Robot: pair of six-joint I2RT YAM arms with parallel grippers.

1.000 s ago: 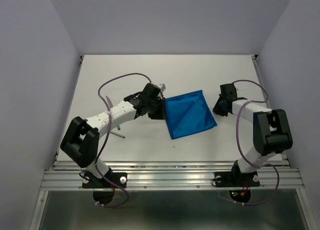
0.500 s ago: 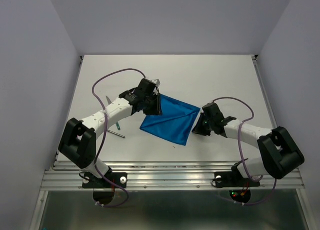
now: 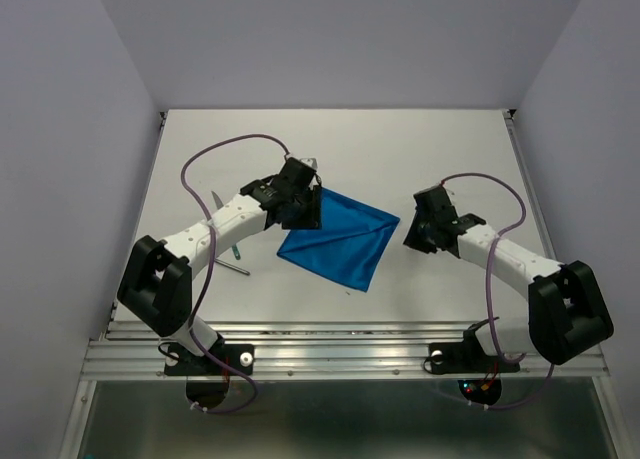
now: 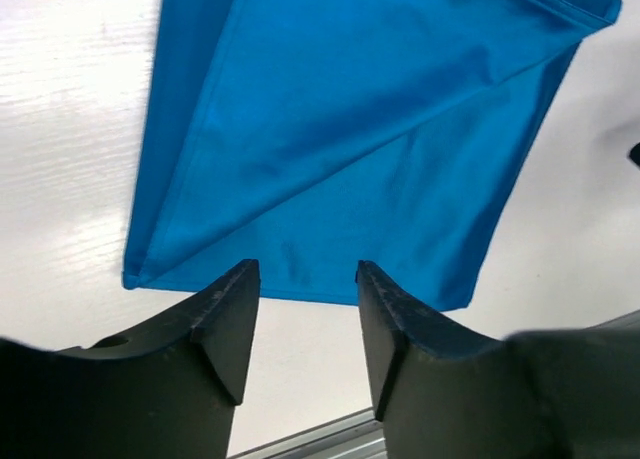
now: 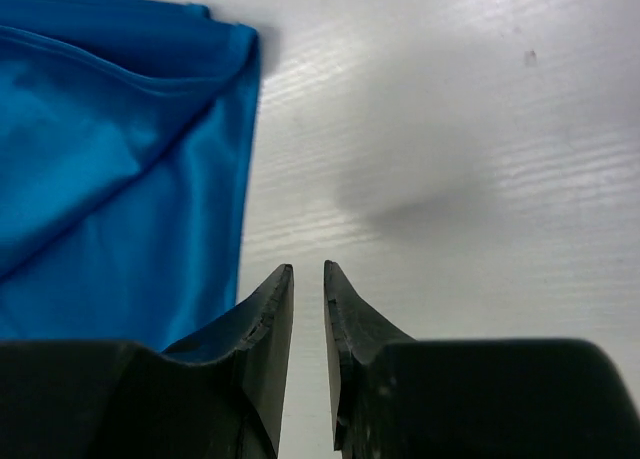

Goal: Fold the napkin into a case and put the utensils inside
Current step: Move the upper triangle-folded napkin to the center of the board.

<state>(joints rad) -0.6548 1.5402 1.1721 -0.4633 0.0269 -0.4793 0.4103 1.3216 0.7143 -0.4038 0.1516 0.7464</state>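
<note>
The left gripper is standing open over the left part of the napkin. In its wrist view, the left gripper is showing a clear gap between its fingers. Nothing is sitting in that gap, and only the napkin's near edge and a strip of table are showing through it. Whether the fingertips are brushing the cloth cannot be told. The right gripper is hanging just off the napkin's right corner, apart from it. Seen from its own wrist, the right gripper is leaving only a thin slit between its fingers and gripping nothing, over bare white surface. The napkin's hemmed edge is running down just to the left. The napkin is lying flat near the middle of the table, folded into a four-cornered kite shape with a diagonal crease. Its near point is aiming toward the arm bases. The teal-handled utensil and the grey metal utensil are lying left of the napkin, well apart from it, partly under the left arm. Bare table is stretching beyond the napkin toward the far edge and out to the right.
</note>
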